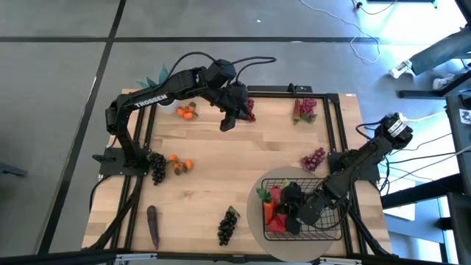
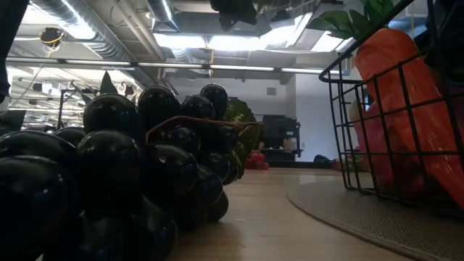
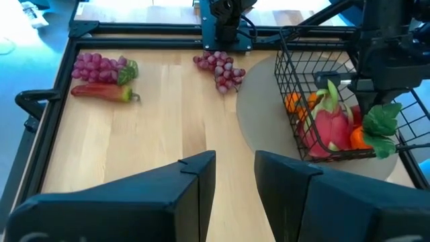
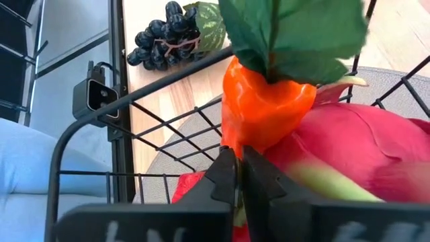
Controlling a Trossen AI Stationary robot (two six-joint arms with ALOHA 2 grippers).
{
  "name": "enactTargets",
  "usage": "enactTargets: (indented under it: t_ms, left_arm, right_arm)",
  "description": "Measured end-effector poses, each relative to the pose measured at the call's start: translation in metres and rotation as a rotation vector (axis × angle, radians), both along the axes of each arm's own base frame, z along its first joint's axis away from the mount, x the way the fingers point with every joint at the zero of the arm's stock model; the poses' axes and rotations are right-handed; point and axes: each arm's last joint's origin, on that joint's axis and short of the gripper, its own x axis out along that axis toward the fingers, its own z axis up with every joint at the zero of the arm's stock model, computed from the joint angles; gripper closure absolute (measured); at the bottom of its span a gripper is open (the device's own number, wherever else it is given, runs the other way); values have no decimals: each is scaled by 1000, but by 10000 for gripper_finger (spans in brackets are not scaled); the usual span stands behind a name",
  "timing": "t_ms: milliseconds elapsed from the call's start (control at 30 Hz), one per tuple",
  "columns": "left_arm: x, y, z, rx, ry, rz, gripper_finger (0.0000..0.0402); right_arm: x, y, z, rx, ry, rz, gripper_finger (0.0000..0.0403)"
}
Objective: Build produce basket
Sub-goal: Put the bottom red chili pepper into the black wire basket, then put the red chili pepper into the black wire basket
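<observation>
The black wire basket (image 1: 330,230) stands on the round beige mat (image 1: 257,221) at the near right and holds a pink dragon fruit (image 4: 363,148), a carrot (image 4: 265,111) with green leaves, and more red and orange produce. My right gripper (image 4: 237,176) is inside the basket, shut, its tips at the carrot's orange body. My left gripper (image 3: 235,168) is open and empty, above the table's far middle (image 1: 234,114). Loose on the table lie tangerines (image 1: 188,110), red grapes (image 1: 248,109), purple grapes (image 1: 314,159), dark grapes (image 1: 228,224) and an eggplant (image 1: 153,224). My right gripper's shut fingertips (image 4: 225,168) stand against the lower end of the carrot's orange body (image 4: 232,138), coming in over the basket's rim. The fingers hide the place of contact. I cannot tell whether they pinch the carrot, a green scale of the dragon fruit, or nothing.
More grapes with a red chili (image 1: 304,109) lie at the far right, tangerines (image 1: 179,165) and dark grapes (image 1: 157,168) at the left by the left arm's base. A green plant (image 1: 154,77) stands off the far left corner. Bare wood lies in the table's middle.
</observation>
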Motion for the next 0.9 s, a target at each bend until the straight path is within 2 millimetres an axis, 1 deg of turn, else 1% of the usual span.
enactTargets:
  t_ms: [133, 400, 533, 700, 900]
  left_arm:
    - [0, 0, 0, 0, 2, 0, 308]
    - [0, 0, 0, -1, 4, 0, 308]
    - [0, 0, 0, 0, 4, -1, 308]
    - [0, 0, 0, 28, 2, -20, 308]
    - [0, 0, 0, 16, 3, -12, 308]
  right_arm:
    - [2, -2, 0, -4, -6, -18, 393]
    - [5, -6, 0, 0, -4, -33, 338]
    - [4, -7, 3, 4, -13, -30, 328]
    - [1, -8, 14, 56, -21, -4, 332]
    - [-2, -10, 40, 96, -68, 8, 334]
